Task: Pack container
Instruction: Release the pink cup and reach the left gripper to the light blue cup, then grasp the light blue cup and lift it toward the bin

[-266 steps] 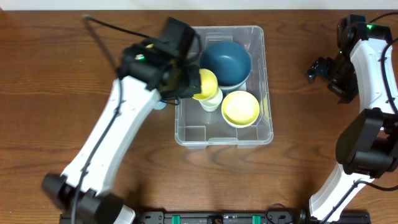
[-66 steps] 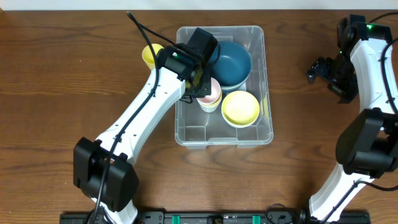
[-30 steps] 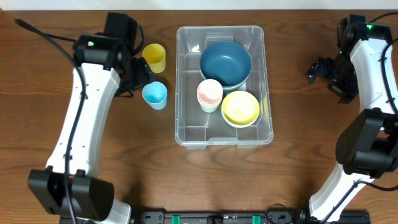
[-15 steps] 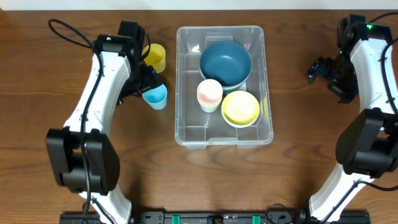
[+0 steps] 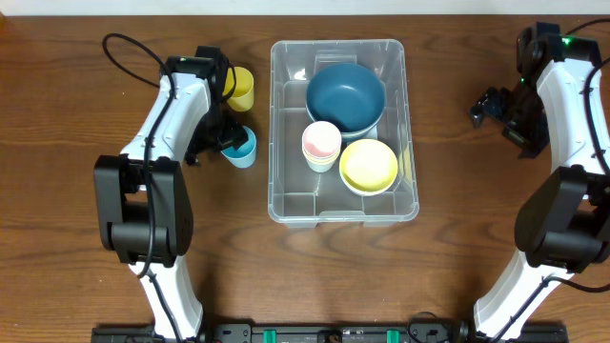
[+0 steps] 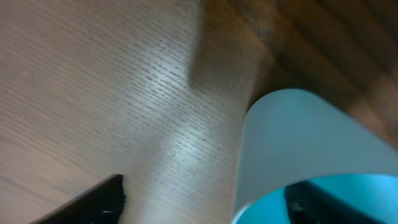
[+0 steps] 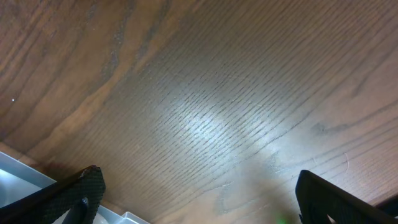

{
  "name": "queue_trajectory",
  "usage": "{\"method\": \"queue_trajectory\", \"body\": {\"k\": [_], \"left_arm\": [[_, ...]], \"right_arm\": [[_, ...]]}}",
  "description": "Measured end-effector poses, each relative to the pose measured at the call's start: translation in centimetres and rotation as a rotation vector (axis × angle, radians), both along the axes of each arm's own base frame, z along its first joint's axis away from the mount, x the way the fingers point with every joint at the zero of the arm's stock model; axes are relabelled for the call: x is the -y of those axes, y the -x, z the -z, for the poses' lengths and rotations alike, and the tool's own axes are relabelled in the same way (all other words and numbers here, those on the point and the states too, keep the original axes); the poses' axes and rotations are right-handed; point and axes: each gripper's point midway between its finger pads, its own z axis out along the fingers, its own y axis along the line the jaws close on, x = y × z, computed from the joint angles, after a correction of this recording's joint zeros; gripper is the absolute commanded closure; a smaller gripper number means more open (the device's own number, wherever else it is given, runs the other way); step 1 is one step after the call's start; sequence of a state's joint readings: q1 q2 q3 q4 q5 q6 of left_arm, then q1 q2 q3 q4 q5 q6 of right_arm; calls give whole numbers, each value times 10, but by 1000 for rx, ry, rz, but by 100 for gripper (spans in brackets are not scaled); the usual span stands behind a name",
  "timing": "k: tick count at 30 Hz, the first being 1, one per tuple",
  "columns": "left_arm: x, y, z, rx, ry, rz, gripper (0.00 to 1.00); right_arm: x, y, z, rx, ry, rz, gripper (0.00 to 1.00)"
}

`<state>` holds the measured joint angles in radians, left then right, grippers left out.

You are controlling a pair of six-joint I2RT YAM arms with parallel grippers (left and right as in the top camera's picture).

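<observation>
The container (image 5: 303,197) is a clear plastic bin at the table's middle. It holds a dark blue bowl (image 5: 345,95), a yellow bowl (image 5: 368,164) and a pink cup (image 5: 321,143) stacked on a white one. Left of it stand a light blue cup (image 5: 245,151) and a yellow cup (image 5: 238,88). My left gripper (image 5: 223,139) is down at the blue cup (image 6: 298,137), open. One finger (image 6: 311,200) is inside the cup, the other (image 6: 93,204) well outside its wall. My right gripper (image 5: 488,105) hangs open over bare wood at the far right.
The left arm's black cable (image 5: 129,52) loops over the table at the back left. A corner of the container (image 7: 18,173) shows at the lower left of the right wrist view.
My left arm has swung in from the left and come down onto the blue cup's rim, and its jaws have opened wide. The right arm has stayed still.
</observation>
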<state>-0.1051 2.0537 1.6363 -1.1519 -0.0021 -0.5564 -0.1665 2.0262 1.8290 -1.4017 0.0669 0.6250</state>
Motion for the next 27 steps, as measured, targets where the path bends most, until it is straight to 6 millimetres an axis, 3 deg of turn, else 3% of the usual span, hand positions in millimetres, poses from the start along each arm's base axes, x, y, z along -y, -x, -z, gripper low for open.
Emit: {"method": "queue_trajectory", "body": {"k": [3,8,11,18,21,27], "left_arm": [[1,-3,0,11,6,5,39],[4,-7,1,27,25,5,61],[5,-8,2,34,30,6,69],[7,-9,10,42,40,10,81],[8,-9,11,42,46,17,94],[5,-7,9,30,55,30,94]], "right_arm": [[0,0,0,0,0,0,1],[0,0,0,0,0,0,1],[0,0,0,0,0,0,1],[0,0,0,0,0,0,1],[0,0,0,0,0,0,1],[0,0,0,0,0,0,1]]}}
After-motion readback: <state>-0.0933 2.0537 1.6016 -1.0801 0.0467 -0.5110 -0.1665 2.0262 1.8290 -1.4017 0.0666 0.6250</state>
